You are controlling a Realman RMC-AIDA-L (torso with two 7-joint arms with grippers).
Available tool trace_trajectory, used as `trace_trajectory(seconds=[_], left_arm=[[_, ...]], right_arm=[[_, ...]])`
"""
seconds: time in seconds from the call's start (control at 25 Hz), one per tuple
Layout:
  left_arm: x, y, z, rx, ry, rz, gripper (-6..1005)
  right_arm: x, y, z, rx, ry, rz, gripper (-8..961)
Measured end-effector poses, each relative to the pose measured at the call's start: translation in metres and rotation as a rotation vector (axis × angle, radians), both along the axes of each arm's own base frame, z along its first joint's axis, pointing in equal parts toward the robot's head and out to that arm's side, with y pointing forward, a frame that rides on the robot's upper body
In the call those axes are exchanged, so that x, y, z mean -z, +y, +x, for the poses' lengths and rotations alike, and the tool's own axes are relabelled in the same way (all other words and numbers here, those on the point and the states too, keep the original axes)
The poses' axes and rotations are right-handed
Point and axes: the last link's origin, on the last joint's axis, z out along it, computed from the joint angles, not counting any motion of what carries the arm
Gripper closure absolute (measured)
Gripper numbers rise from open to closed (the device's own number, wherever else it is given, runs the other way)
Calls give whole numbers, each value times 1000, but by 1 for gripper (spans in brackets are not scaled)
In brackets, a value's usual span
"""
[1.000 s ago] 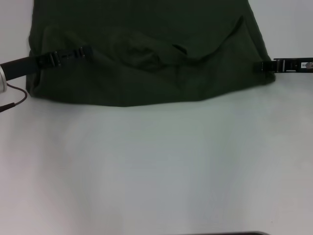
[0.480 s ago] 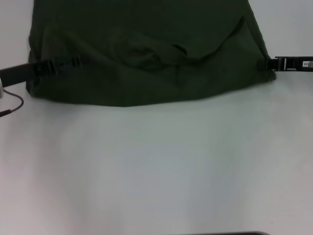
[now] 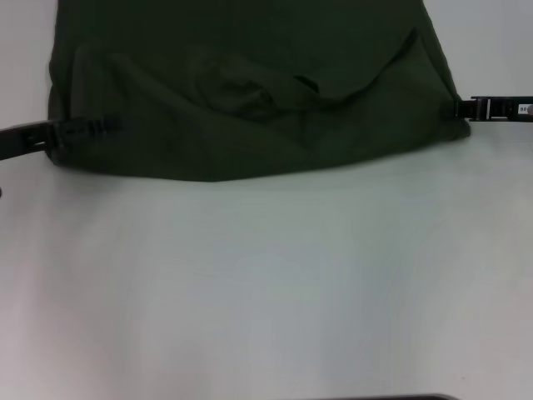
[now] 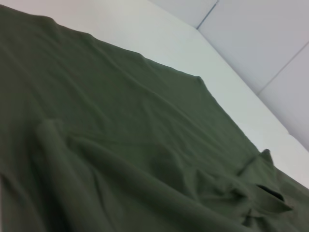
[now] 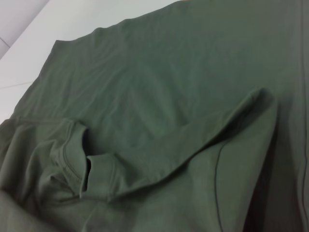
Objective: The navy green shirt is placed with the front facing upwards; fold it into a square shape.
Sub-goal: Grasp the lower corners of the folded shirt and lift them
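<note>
1. Since the earlier frames, left gripper (image 3: 107, 125) has withdrawn toward 9 o'clock in the head view: its tip was well in over the cloth and now lies just inside the shirt's left edge. Right gripper (image 3: 463, 108) has held its position at the shirt's right edge.
2. Left gripper: dark, slender, lying low and roughly level over the cloth, tip pointing toward 3 o'clock. Whether its fingers are spread or pressed together cannot be told.
3. Right gripper: enters from the 3 o'clock edge of the head view, tip pointing toward 9 o'clock and meeting the cloth edge. Its finger state cannot be told either; neither wrist view shows that arm's own fingers.
4. Navy green shirt (image 3: 250, 92): lies on the white table (image 3: 266, 283), filling the 12 o'clock part of the head view and running off the top edge. Its near edge curves across the view from gripper to gripper.
5. Fold: a layer of cloth is turned over onto the body, with creased ridges rising toward 10 and 2 o'clock.
6. Collar (image 5: 79, 164): the ribbed neck opening sits bunched near the middle of the folded layer, shown in both wrist views (image 4: 263, 193) as a dark slit amid wrinkles.
7. Table: bare surface extends from the shirt's near edge toward 6 o'clock
</note>
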Motion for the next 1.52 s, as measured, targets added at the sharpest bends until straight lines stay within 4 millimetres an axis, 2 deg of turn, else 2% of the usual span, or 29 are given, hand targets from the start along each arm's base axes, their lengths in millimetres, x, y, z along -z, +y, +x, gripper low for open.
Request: trace_trajectory(seconds=[0.28, 0.56, 1.52], left_arm=[[-11, -1, -13, -38, 26, 28, 127], [-9, 0, -21, -67, 63, 39, 135], [5, 4, -14, -34, 118, -53, 185]], right_arm=[[0, 0, 0, 0, 0, 0, 917], [-1, 0, 0, 5, 1, 2, 917], [-2, 0, 1, 8, 1, 4, 917]])
